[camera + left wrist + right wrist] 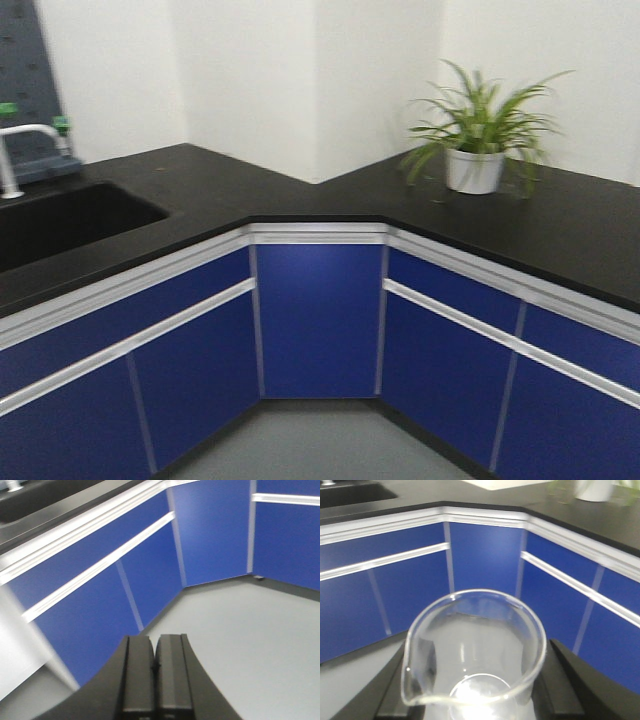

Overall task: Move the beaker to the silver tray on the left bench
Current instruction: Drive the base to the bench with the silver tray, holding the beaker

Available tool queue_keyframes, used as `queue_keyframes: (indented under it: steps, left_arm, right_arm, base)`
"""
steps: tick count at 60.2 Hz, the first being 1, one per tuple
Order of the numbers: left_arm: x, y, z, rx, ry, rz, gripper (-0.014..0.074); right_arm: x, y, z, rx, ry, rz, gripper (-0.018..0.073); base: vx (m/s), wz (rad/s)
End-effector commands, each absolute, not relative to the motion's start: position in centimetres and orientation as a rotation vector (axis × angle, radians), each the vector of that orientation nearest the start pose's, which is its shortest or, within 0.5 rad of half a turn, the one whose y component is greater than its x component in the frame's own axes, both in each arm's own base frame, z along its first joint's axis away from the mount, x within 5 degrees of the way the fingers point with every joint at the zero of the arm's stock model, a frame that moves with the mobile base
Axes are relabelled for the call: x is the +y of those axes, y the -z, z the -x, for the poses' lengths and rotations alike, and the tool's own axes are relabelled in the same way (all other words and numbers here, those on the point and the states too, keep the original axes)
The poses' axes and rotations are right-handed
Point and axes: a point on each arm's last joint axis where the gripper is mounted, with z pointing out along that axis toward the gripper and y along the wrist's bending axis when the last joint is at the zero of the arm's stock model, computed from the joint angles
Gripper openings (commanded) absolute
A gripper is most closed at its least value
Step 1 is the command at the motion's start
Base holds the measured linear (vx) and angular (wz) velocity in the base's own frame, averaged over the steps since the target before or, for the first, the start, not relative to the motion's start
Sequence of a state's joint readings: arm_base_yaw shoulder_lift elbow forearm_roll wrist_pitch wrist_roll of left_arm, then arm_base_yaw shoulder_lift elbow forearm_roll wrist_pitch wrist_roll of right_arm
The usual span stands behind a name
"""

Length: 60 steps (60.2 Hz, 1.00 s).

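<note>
In the right wrist view a small clear glass beaker with a pour spout at its lower left rim fills the bottom of the frame. My right gripper is shut on it, with one black finger on each side, and holds it above the grey floor. In the left wrist view my left gripper is shut and empty, its two black fingers pressed together, pointing at the floor in front of the blue cabinets. The silver tray is out of view. Neither gripper shows in the front view.
A black L-shaped benchtop on blue cabinets wraps a corner ahead. A sink with a tap sits at the left. A potted plant stands on the right bench. Grey floor lies below.
</note>
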State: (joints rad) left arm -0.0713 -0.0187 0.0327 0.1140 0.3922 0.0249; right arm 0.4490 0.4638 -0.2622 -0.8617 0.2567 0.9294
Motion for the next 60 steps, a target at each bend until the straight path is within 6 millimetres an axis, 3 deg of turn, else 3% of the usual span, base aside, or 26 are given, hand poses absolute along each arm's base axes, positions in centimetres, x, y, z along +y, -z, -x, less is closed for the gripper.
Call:
queue_keyframes:
  steps: [1,60]
  left_arm:
    - [-0.09,-16.9,-5.39,1.811,-0.071,-0.163,0.0001]
    - [-0.09,-16.9,-5.39,1.811,-0.071,-0.163,0.0001]
  right_arm:
    - [3.16,-26.48,-10.06,1.778,-0.209,0.239,-0.0012]
    - [3.18,-26.49,-10.06,1.776,-0.21,0.239,-0.0011]
  base:
    - [-0.13,0.59]
    - [0.0,0.51]
